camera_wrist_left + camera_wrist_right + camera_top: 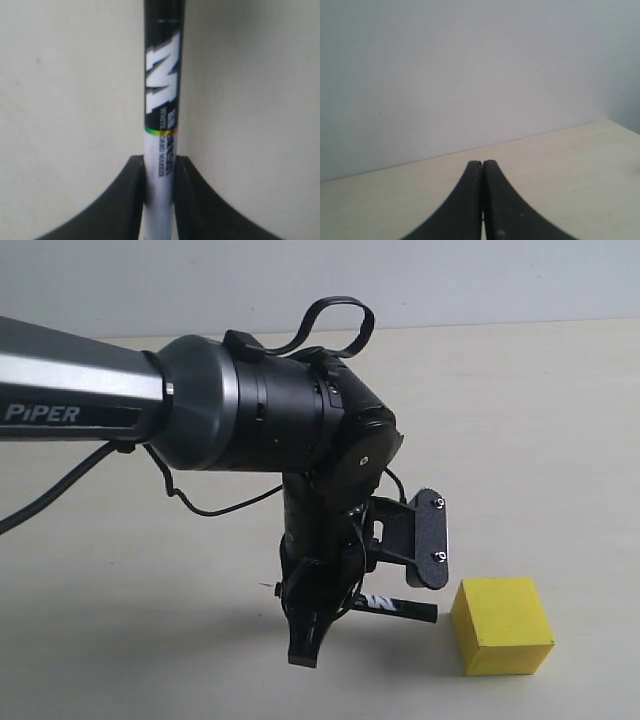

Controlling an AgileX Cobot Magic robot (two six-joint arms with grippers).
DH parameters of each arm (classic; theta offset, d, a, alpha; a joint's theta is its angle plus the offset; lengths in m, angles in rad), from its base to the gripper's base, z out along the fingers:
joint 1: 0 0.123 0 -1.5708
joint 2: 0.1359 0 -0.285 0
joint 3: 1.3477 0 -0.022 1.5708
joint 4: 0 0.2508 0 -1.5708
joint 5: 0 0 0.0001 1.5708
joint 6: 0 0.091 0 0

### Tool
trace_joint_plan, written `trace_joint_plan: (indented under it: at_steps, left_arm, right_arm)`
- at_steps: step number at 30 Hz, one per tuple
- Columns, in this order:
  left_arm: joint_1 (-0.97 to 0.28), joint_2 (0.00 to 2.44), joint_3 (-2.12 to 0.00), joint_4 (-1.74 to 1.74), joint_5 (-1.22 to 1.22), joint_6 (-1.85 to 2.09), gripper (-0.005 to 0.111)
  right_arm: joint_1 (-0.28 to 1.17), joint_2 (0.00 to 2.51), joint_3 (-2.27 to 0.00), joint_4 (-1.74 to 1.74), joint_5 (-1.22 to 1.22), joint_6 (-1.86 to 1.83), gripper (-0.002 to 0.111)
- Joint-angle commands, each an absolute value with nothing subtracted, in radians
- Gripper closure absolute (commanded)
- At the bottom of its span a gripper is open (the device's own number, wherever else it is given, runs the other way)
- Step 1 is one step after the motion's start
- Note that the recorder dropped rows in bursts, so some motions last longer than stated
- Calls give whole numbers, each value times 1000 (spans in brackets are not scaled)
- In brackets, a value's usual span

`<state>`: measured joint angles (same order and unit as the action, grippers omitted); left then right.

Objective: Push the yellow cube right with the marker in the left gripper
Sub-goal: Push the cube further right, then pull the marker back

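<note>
Resting flat on the pale table (560,420), the yellow cube (502,625) appears to be a rigid, matte, unmarked block. It is judged light enough to slide, though an off-centre push would likely turn it rather than move it straight. Recommended contact is the middle of the cube face turned toward the marker, kept low. The marker (400,607) lies roughly level, its black end just beside that face with a narrow gap visible, so contact is not confirmed. It is a slim, stiff tool with a smooth barrel, which may pivot or slip back under load. The left gripper (159,170) is clenched on the white barrel, on the far side of the marker from the cube, with fingers pointing down. The right gripper (482,172) has its jaws pressed together on nothing. The cube does not appear in its view.
</note>
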<state>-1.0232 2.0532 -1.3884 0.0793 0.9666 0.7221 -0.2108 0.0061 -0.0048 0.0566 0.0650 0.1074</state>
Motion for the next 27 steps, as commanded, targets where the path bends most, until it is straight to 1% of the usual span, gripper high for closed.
trace_joint_plan:
  at_steps: [1, 7, 14, 22, 27]
  left_arm:
    - [-1046, 2052, -1385, 64, 875, 752, 107]
    - [-1048, 2075, -1433, 0, 865, 765, 107]
    - [-1010, 2069, -1433, 72, 1011, 753, 107]
    - [-1057, 2069, -1433, 52, 905, 814, 107]
    - [-1078, 2101, -1517, -51, 901, 865, 107]
  right_arm:
    - [-209, 0, 0, 52, 62, 103, 108]
    - [-209, 0, 0, 52, 62, 103, 108]
    - [-209, 0, 0, 52, 54, 103, 108]
    - [-209, 0, 0, 50, 59, 103, 108]
    - [-209, 0, 0, 50, 59, 103, 108]
